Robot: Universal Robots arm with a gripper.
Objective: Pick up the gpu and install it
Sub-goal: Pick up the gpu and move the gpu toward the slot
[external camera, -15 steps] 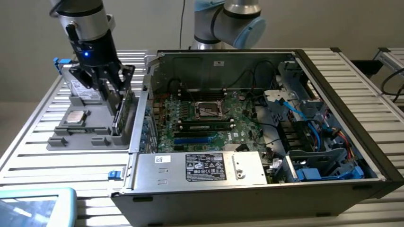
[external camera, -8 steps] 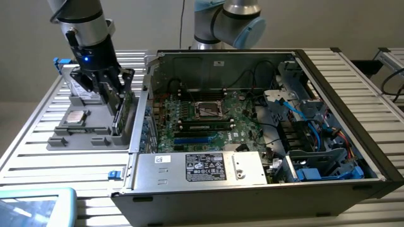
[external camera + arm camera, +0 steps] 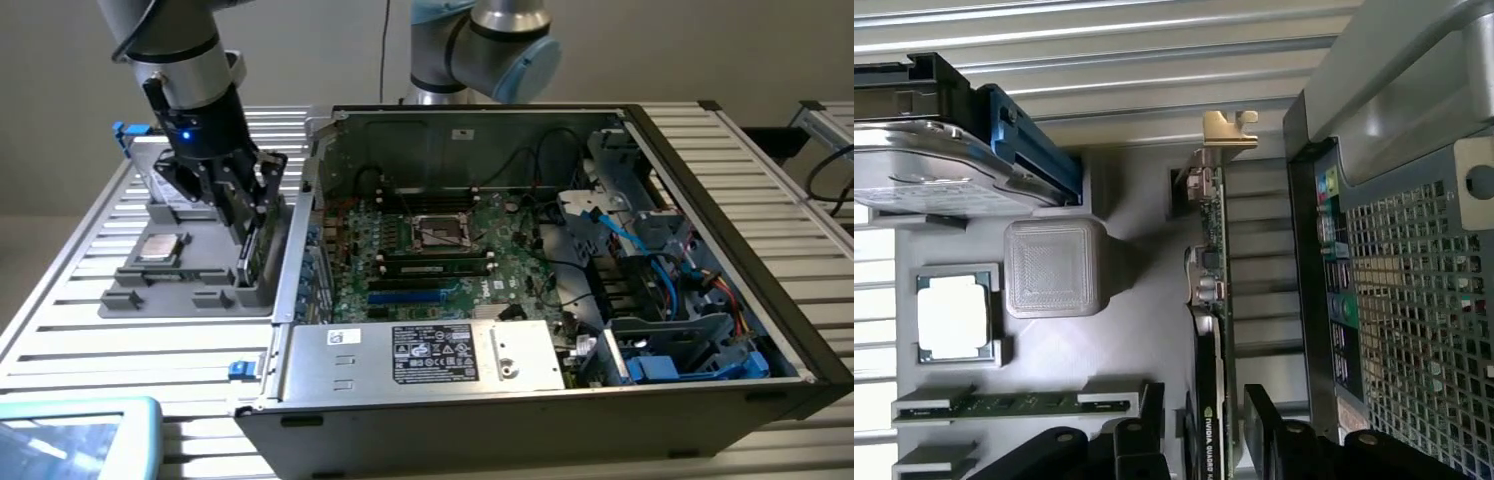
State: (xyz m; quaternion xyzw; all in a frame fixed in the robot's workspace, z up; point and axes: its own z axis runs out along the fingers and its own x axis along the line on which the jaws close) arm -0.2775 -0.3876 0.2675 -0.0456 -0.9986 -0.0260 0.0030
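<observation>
The gripper is hanging over the grey parts tray, which is lying on the slatted bench just beside the open computer case. The gpu is standing on its long edge in a slot along the tray's edge nearest the case, its silver bracket pointing towards the tray's far corner.

In the wrist view the gripper is straddling the gpu. Its jaws are standing apart, one on each face of the card, with a sliver of gap showing beside each of the fingers, so nothing is being clamped yet.

The processor, the memory stick and the hard drive are sitting in their own places on the tray. The blue expansion slot on the motherboard is lying bare.

By my judgement the task is sitting at its very start. The approach is looking done, while the grasp, the lift, the carry and the seating are all waiting.
</observation>
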